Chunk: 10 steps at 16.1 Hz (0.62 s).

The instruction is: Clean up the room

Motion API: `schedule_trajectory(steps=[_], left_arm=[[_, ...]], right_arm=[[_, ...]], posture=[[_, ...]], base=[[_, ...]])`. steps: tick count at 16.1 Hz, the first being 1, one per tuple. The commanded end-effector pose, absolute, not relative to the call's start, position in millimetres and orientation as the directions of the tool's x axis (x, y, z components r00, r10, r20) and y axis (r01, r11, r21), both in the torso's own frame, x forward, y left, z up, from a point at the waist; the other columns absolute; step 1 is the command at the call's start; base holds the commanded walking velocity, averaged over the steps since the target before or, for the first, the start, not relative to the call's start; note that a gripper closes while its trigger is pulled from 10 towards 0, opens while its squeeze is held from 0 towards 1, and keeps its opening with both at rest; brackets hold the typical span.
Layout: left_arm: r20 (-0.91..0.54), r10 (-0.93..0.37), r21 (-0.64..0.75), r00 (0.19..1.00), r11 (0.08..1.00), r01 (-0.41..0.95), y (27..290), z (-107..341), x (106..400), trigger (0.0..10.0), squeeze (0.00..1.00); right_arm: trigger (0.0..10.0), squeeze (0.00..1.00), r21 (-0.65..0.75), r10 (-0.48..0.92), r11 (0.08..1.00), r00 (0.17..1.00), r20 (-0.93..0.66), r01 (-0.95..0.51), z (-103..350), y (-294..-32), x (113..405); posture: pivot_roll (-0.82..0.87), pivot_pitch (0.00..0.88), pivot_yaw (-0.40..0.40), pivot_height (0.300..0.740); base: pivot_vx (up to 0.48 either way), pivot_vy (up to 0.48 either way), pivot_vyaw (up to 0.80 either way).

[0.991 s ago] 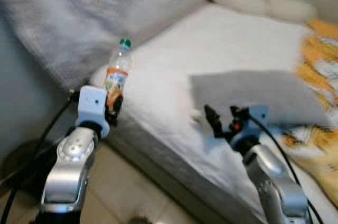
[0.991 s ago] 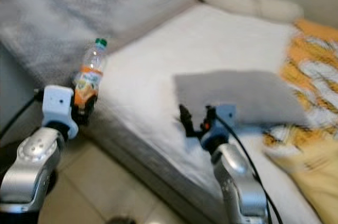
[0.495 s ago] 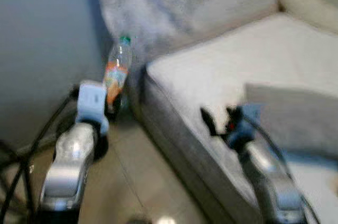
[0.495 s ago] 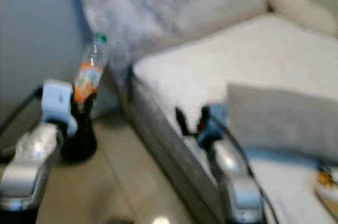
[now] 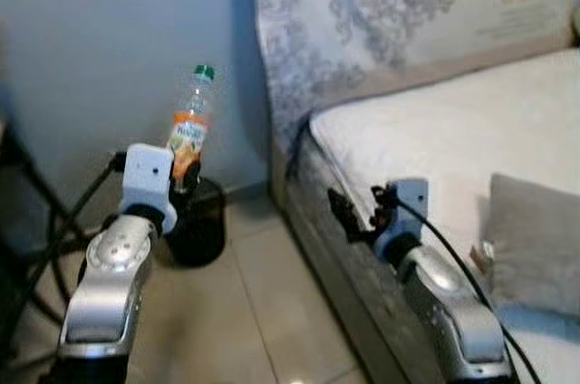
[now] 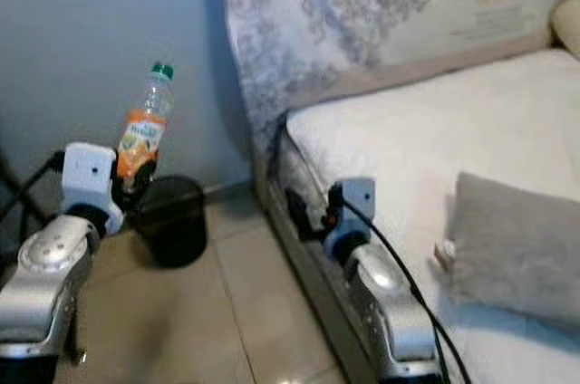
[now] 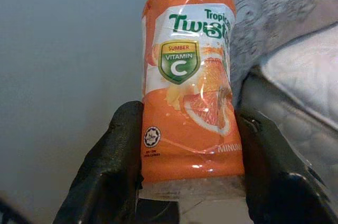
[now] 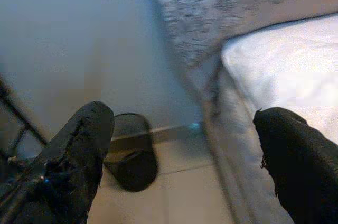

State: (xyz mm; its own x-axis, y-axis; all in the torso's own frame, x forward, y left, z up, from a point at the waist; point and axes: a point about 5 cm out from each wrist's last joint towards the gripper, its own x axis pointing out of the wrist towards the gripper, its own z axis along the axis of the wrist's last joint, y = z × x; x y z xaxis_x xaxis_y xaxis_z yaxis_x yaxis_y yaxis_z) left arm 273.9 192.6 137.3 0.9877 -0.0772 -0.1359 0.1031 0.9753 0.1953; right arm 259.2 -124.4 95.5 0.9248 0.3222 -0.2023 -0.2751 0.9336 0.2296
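Left end effector point(image 7: 185, 182) gripping orange bottle point(image 7: 187, 97), wrist view reads "Vitamin C", right end effector point(image 8: 185, 166) open

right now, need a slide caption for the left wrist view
Left gripper clamps an orange drink bottle by its labelled lower body, beside a grey wall.

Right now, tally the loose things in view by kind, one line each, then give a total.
Drink bottles: 1, the orange bottle held in the left gripper
Waste bins: 1, the black bin on the floor by the wall
Cushions: 1, the grey cushion on the bed
Bolsters: 1, the cream bolster at the head of the bed
Small crumpled items: 1, beside the grey cushion
Total: 5
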Motion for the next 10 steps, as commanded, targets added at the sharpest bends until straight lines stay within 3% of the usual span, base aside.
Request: schedule_trajectory(steps=[1, 6, 9, 10], left_arm=[[-0.124, -0.122, 0.191, 0.985, 0.971, 0.145, 181.9, 140.3, 274.5, 10.0, 0.00], [-0.132, -0.132, 0.196, 0.982, 0.968, 0.156, 181.5, 139.5, 274.0, 10.0, 0.00], [-0.138, -0.146, 0.210, 0.980, 0.962, 0.173, 180.1, 139.0, 273.6, 10.0, 0.00], [-0.139, -0.148, 0.212, 0.979, 0.961, 0.175, 179.9, 139.0, 273.4, 10.0, 0.00]], right_arm=[[10.0, 0.00, 0.218, 0.286, 0.946, 0.935, -0.211, -0.240, 94.9, -133.7, 259.6], [10.0, 0.00, 0.207, 0.318, 0.939, 0.925, -0.208, -0.276, 96.6, -130.6, 259.8], [10.0, 0.00, 0.187, 0.316, 0.942, 0.925, -0.213, -0.279, 96.3, -130.7, 259.6], [10.0, 0.00, 0.189, 0.317, 0.942, 0.924, -0.214, -0.279, 96.1, -130.7, 259.5]], posture=[[0.01, 0.000, -0.014, 0.740], [0.01, 0.000, -0.014, 0.740], [0.01, 0.000, -0.014, 0.740], [0.01, 0.000, -0.014, 0.740]], base=[[0.375, 0.000, 0.00], [0.382, 0.000, 0.00], [0.380, 0.000, 0.80], [0.379, 0.000, 0.00]])
